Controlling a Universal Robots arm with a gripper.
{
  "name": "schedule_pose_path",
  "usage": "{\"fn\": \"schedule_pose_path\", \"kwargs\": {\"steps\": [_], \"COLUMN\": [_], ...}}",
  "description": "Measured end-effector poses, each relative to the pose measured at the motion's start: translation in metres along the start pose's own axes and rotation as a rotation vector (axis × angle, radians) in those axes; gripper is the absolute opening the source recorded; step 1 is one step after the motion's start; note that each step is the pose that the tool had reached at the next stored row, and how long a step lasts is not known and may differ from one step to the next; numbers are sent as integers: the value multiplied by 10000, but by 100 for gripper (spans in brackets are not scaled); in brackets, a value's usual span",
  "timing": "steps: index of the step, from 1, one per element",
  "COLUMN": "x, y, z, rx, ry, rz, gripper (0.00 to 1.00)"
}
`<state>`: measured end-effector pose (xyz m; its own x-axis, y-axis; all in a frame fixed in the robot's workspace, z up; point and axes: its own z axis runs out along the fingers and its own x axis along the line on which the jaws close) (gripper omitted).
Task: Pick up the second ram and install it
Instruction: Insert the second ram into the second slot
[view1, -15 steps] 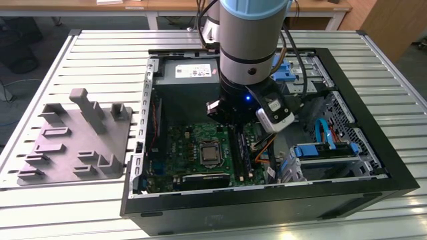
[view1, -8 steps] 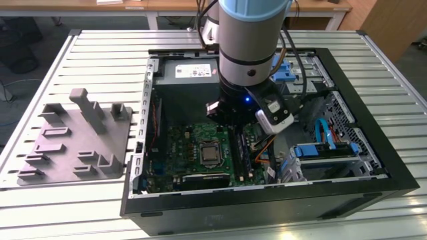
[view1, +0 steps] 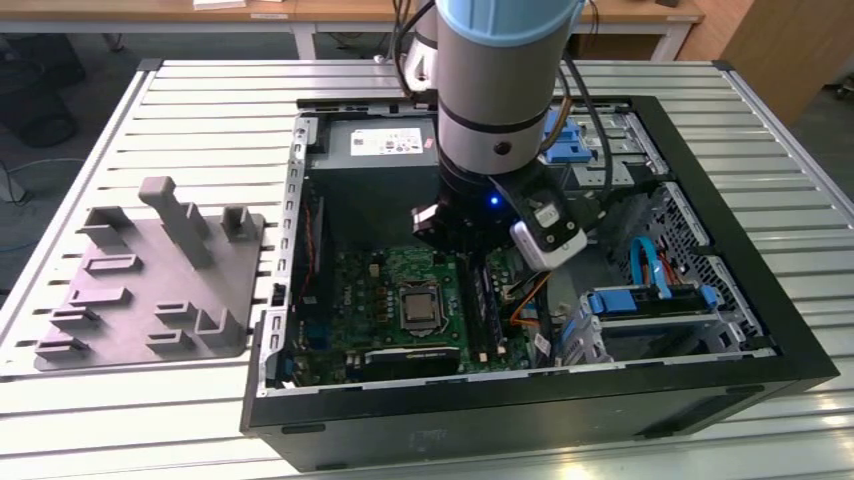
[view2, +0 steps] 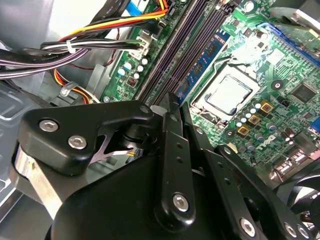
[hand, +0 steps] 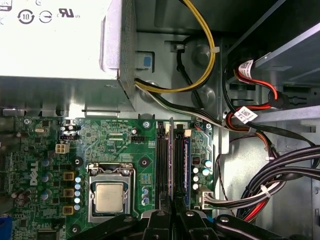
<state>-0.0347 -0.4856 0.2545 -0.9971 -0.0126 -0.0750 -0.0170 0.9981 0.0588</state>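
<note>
**Q:** What surrounds the work area, and what crowds it?

**A:** The computer case (view1: 767, 345) lies open on the slatted table (view1: 801, 440), with the grey holder block (view1: 147, 290) on the exterior view's left. The arm reaches down into the case. The gripper (view1: 454, 232) hangs over the motherboard (view1: 387, 300), and the wrist housing hides much of the board. Bundled cables (hand: 265, 187) run just beside the memory slots (hand: 162, 160).

**Q:** Where is the second ram?

**A:** In the first wrist view the second ram (hand: 173, 155) stands on edge among the slots, directly in line with the gripper (hand: 175, 217). Whether the gripper is clamped on it cannot be told.

**Q:** What does each view add?

**A:** The second wrist view shows the gripper (view2: 172, 102) at the end of the slots and a blue-labelled stick (view2: 202, 67) facing the processor socket (view2: 225, 95). The first wrist view shows the power supply (hand: 55, 40).

**Q:** What does the case contain?

**A:** Motherboard, power supply, cables, and a drive cage (view1: 654, 300) with blue fittings.
</note>
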Motion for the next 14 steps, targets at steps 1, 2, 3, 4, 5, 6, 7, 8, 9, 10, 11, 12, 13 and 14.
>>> {"fn": "schedule_pose_path", "kwargs": {"steps": [1,2,3,4,5,6,7,8,9,10,11,12,13,14], "x": [1,1,2,1,1,2,2,3,3,3,3,4,4,4], "y": [-1,-3,-4,-6,-8,-9,-11,-13,-14,-15,-16,-16,-17,-18], "z": [3,5,8,10,13,15,17,20,23,27,32,37,41,45], "rx": [-1,-1,-2,-2,-3,-2,-1,-2,0,0,-1,-1,-1,0], "ry": [0,0,0,-1,0,0,0,0,1,0,0,0,0,0], "rz": [0,1,2,1,0,1,1,1,0,0,0,0,0,0], "gripper": [14,14,14,14,14,14,14,14,14,14,14,14,14,14]}}
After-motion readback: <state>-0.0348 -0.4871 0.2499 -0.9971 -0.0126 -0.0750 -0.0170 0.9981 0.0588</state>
